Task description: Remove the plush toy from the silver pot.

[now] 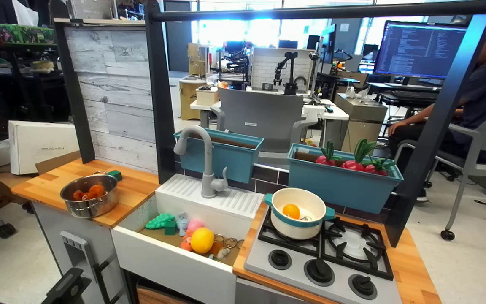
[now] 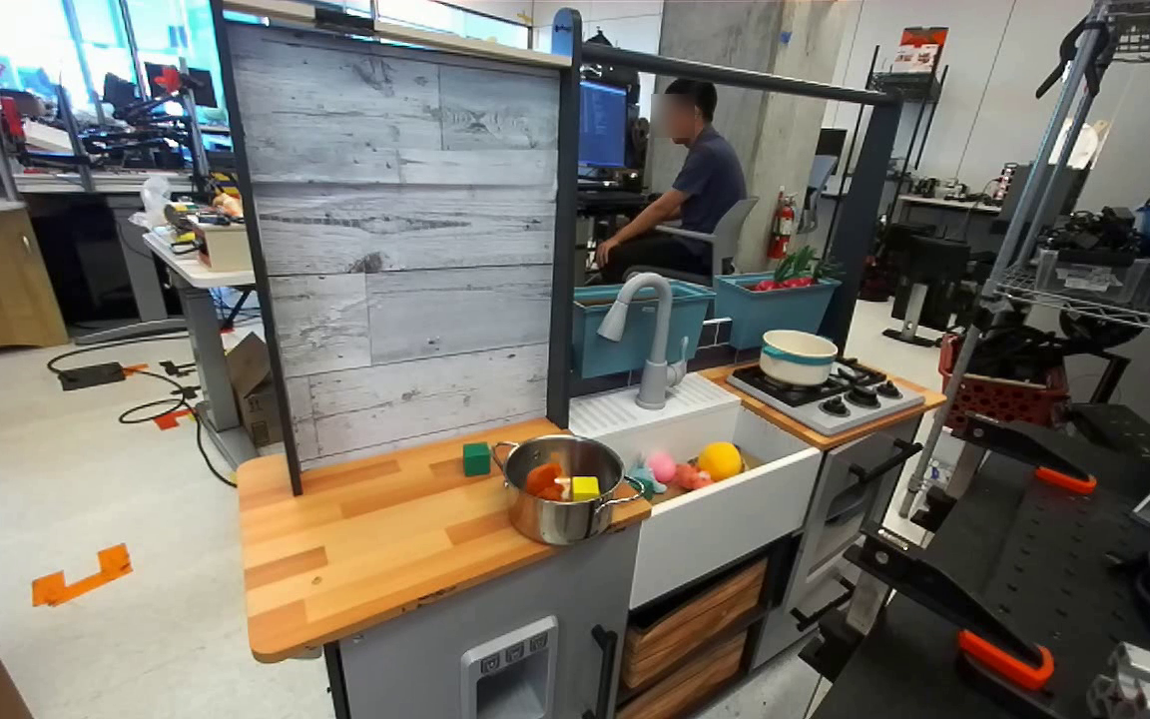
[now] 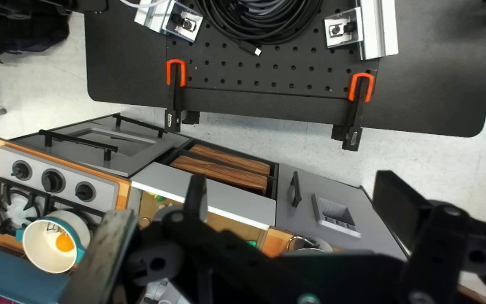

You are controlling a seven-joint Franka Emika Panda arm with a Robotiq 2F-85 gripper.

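Observation:
The silver pot (image 1: 90,208) stands on the wooden counter left of the sink; it also shows in an exterior view (image 2: 547,521). The orange-red plush toy (image 1: 96,191) lies inside the pot, and it also shows in an exterior view (image 2: 543,480) beside a yellow block (image 2: 585,488). In the wrist view only part of the pot (image 3: 321,243) shows at the bottom, mostly covered by the gripper, and the plush toy is hidden. My gripper (image 3: 292,184) is open and empty, with its fingers wide apart, high above the kitchen front. It does not show in either exterior view.
A green block (image 2: 476,458) sits behind the pot. The sink (image 1: 175,261) holds several toys, with a tall faucet (image 1: 208,164) behind. A cream pot (image 1: 295,230) stands on the stove. A tall back panel (image 2: 415,230) and dark posts (image 1: 160,97) rise behind the counter.

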